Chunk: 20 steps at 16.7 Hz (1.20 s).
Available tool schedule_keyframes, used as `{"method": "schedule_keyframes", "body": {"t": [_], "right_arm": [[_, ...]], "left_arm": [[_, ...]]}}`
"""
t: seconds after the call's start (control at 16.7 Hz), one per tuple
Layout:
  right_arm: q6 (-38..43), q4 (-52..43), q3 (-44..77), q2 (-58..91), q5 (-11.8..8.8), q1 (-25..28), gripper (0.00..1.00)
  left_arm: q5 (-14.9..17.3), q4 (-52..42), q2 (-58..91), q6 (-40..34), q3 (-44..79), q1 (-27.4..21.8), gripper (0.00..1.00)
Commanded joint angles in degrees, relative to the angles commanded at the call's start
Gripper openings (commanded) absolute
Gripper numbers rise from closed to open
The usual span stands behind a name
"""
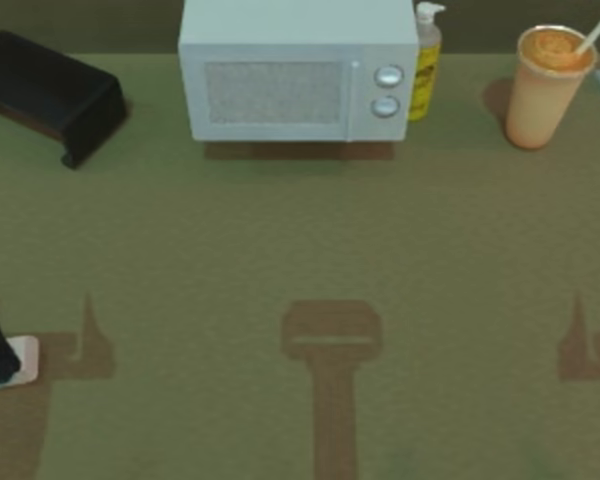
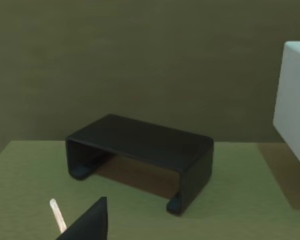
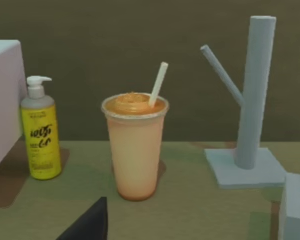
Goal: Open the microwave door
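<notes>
The microwave (image 1: 298, 25) stands at the back middle of the table. Its door (image 1: 272, 95), a pale panel with a grey mesh window, lies flat against the front, shut. Two round grey knobs (image 1: 388, 76) sit to the right of the door. My left gripper (image 1: 8, 362) is parked at the table's left edge, far from the microwave. The left wrist view catches one pale side of the microwave (image 2: 295, 100). My right arm is outside the top view. A dark part of my right gripper (image 3: 90, 225) shows in the right wrist view, along with the microwave's corner (image 3: 2, 100).
A black open-fronted box (image 1: 50, 90) sits at the back left. A yellow pump bottle (image 1: 425, 70) stands against the microwave's right side. An orange drink cup with a straw (image 1: 545, 90) is farther right, then a pale grey stand (image 3: 250, 125).
</notes>
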Motion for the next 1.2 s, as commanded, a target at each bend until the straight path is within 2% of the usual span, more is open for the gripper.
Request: {"method": "schedule_keyframes", "body": {"t": [0.24, 0.42, 0.72, 1.2], "right_arm": [[0.00, 0.00, 0.00, 0.00, 0.00, 0.00, 1.00], [0.00, 0.00, 0.00, 0.00, 0.00, 0.00, 1.00], [0.00, 0.00, 0.00, 0.00, 0.00, 0.00, 1.00], [0.00, 0.00, 0.00, 0.00, 0.00, 0.00, 1.00]], "left_arm": [[-0.74, -0.23, 1.76, -0.26, 1.51, -1.01, 1.00], [-3.70, -0.83, 8.98, -1.59, 7.50, -4.66, 1.00], [-12.65, -1.29, 32.24, -6.39, 25.18, -13.82, 1.00], [-28.96, -0.11, 81.20, -16.84, 61.03, -31.96, 1.00]]}}
